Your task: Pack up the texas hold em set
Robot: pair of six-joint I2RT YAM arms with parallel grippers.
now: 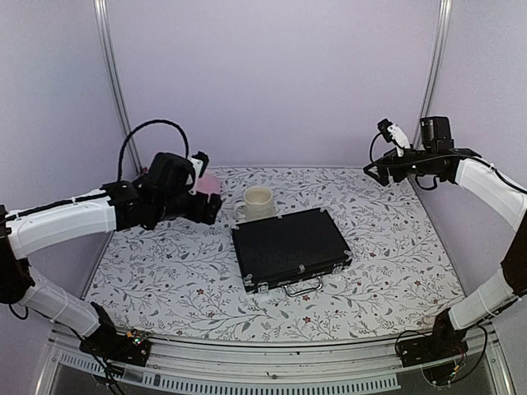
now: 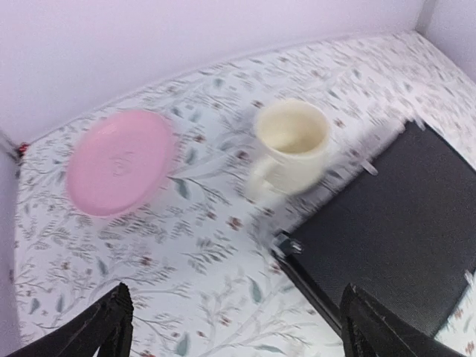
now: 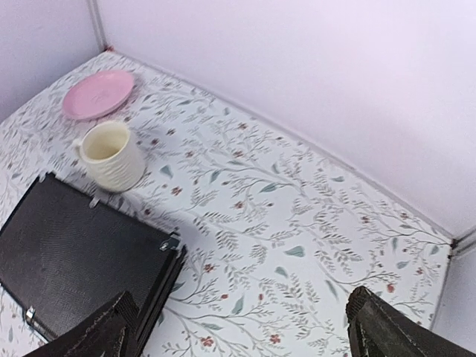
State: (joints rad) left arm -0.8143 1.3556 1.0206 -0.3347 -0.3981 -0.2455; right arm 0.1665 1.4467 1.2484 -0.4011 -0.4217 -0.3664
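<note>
That flat black case (image 1: 290, 247) lies shut on the floral-print tabletop (image 1: 395, 247), lilac walls (image 1: 272, 74) behind. Both gaping wide and empty: left gripper (image 2: 236, 320), right gripper (image 3: 242, 312).

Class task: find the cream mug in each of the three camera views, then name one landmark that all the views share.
Top external: the cream ceramic mug is at centre, just behind the flat black case.
Left wrist: the mug is at upper centre, right of the round pink plate.
Right wrist: the mug is at left, between plate and case.
Shared landmark: the case, beside the mug in every view.
</note>
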